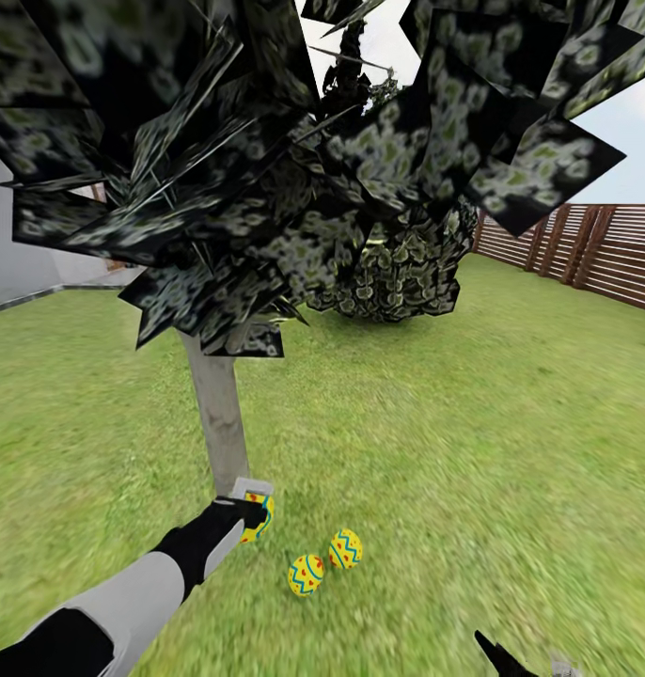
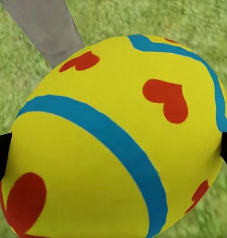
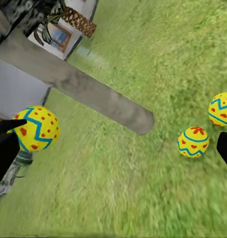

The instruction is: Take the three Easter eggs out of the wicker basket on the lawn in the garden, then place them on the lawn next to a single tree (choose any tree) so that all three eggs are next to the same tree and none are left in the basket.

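Note:
The tree's pale grey trunk (image 1: 219, 414) rises from the lawn (image 1: 454, 423) under a dark, angular crown (image 1: 219, 169). Two yellow Easter eggs (image 1: 306, 574) (image 1: 345, 549) lie on the grass just right of the trunk's foot. My left gripper (image 1: 252, 512) is shut on the third egg (image 1: 261, 515), low beside the trunk. In the left wrist view this egg (image 2: 118, 134) sits between the black fingers, with the trunk (image 2: 46, 25) behind it. My right gripper (image 1: 525, 663) hangs open at the lower right. Its wrist view shows the trunk (image 3: 78, 87), the held egg (image 3: 37, 128) and both lying eggs (image 3: 193, 142) (image 3: 221, 109). The wicker basket is out of view.
A brown slatted fence (image 1: 595, 249) runs along the right. A white house wall (image 1: 12, 244) stands at the left. Another low, dark-leaved crown (image 1: 398, 273) hangs further back. Open grass spreads to the right of the eggs.

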{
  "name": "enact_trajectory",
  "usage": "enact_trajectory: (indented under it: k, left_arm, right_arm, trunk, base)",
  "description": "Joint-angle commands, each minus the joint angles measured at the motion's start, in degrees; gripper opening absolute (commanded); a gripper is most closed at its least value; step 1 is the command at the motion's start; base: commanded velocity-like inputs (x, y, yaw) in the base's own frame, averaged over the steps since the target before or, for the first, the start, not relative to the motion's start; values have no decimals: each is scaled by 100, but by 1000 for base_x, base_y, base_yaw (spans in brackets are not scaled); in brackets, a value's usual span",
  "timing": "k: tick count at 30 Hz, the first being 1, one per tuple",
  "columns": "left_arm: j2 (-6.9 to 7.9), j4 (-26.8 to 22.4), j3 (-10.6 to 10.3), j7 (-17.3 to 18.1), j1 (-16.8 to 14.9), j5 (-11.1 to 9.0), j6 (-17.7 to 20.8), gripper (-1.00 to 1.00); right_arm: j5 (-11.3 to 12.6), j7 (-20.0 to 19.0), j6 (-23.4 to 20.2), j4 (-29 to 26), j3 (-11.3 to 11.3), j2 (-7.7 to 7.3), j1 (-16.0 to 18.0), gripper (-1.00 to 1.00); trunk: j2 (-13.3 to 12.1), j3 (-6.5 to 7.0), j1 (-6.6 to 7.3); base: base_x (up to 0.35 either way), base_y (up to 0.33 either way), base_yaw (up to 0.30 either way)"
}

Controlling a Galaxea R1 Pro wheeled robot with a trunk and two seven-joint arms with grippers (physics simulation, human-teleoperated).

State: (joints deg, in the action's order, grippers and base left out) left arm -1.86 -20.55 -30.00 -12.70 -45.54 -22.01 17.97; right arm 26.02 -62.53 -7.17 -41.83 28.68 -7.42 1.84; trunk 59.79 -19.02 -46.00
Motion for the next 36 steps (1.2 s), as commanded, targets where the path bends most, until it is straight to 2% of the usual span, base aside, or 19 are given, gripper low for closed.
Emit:
enact_trajectory:
  k: [1,3,4,6,8,10,12,14,22,36]
  left_arm:
    - [6,-11,-47,-44,1,-58,8,-100]
    - [8,-11,-44,-46,4,-58,-13,-100]
    - [12,-11,-43,-43,6,-58,-48,-100]
    - [16,-11,-42,-46,8,-68,-94,-100]
    - [19,-11,-41,-47,9,-78,-121,-100]
    - [25,-11,-41,-48,10,-82,-148,-100]
    - [26,-9,-41,-48,10,-84,-188,-100]
    - [26,-8,-41,-48,57,-78,-305,-100]
    - [26,-7,-47,-48,138,-77,-459,-100]
    - [26,-4,-50,-48,157,-71,-601,-100]
  right_arm:
    - [39,-352,-127,-207,6,-2,2,100]
    - [44,-636,-406,-610,6,-2,-2,100]
    - [36,-847,-951,-1262,8,3,-14,100]
    - [23,-974,-1615,-2021,12,11,-127,100]
    - [9,-1017,-1904,-2358,14,20,-225,100]
    - [-9,-1025,-2029,-2413,43,30,-281,100]
    - [-30,-1013,-1961,-2238,172,41,-305,100]
    - [-66,-984,-1565,-1979,273,40,-325,100]
    - [-109,-695,-1331,-1715,310,56,-333,100]
    - [-112,-655,-951,-1309,325,44,-333,100]
  trunk:
    - [46,-26,-23]
    - [127,-61,-67]
    - [167,-79,-89]
    - [247,-115,-133]
    - [327,-151,-177]
    - [407,-187,-221]
    - [488,-223,-265]
    - [568,-259,-309]
    - [889,-403,-484]
    - [1450,-641,-792]
  base:
    - [0,0,0]
    - [0,0,0]
    - [0,0,0]
    - [0,0,0]
    - [0,0,0]
    - [0,0,0]
    - [0,0,0]
    - [0,0,0]
    - [0,0,0]
    - [0,0,0]
